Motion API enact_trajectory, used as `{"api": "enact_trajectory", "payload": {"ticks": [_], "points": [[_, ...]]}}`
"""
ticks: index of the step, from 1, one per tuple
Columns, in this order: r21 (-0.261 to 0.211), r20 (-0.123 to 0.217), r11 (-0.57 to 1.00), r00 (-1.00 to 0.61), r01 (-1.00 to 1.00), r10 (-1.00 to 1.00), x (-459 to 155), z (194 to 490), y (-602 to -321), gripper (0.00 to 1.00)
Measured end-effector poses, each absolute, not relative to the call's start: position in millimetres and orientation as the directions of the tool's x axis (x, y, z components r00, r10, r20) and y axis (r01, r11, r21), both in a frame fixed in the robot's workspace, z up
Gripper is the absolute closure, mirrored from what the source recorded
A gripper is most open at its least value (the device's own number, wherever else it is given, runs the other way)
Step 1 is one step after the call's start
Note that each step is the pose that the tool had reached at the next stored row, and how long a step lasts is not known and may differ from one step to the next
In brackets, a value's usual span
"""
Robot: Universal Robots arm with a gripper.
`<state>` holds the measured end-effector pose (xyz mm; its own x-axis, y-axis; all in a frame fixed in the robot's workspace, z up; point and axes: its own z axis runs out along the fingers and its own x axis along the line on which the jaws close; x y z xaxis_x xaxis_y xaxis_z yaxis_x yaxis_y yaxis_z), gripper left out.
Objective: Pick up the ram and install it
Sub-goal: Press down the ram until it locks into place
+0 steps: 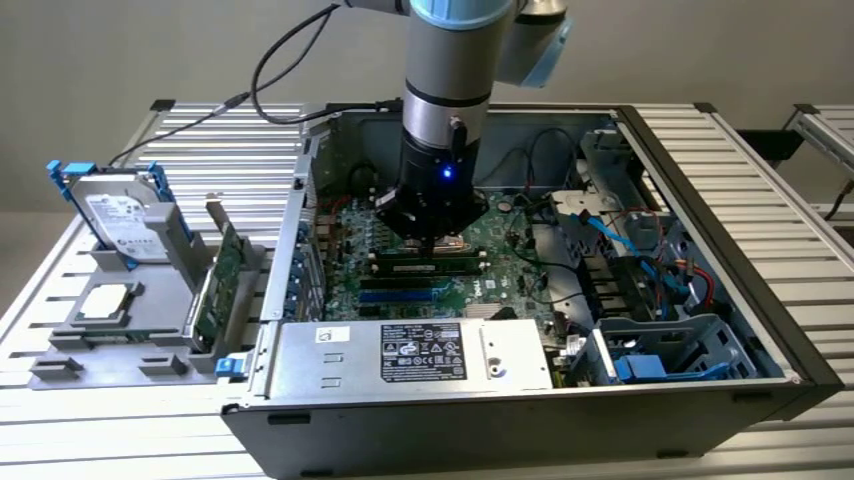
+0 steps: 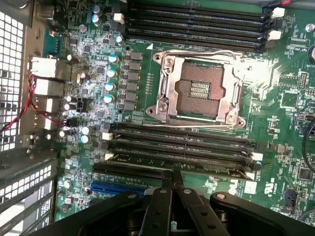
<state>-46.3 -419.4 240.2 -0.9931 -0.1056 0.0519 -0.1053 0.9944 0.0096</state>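
Note:
The ram point(image 2: 197, 158) is a long, thin, dark stick lying in one of the black slots just beside the empty processor socket point(image 2: 199, 91), with white latches at both its ends. In the exterior view the ram point(image 1: 430, 266) sits low on the motherboard, right under the arm. My gripper point(image 1: 430, 244) reaches down into the open computer case. Its fingers are shut, tips together, with the gripper point(image 2: 172, 173) at or just above the middle of the stick. Whether the tips touch it I cannot tell.
The case point(image 1: 721, 190) walls surround the arm, with cables point(image 1: 627, 250) and a drive cage towards the exterior view's right and the power supply point(image 1: 414, 352) in front. Outside the case, a grey fixture point(image 1: 80, 350) holds a hard drive point(image 1: 120, 215), a silver chip point(image 1: 107, 300) and a green card point(image 1: 220, 280).

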Motion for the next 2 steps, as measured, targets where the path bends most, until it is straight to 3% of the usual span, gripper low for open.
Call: {"api": "enact_trajectory", "payload": {"ticks": [2], "points": [[0.010, 0.052, 0.994, -0.993, -0.105, -0.106, -46.3, 240.2, -419.4, 0.89]]}}
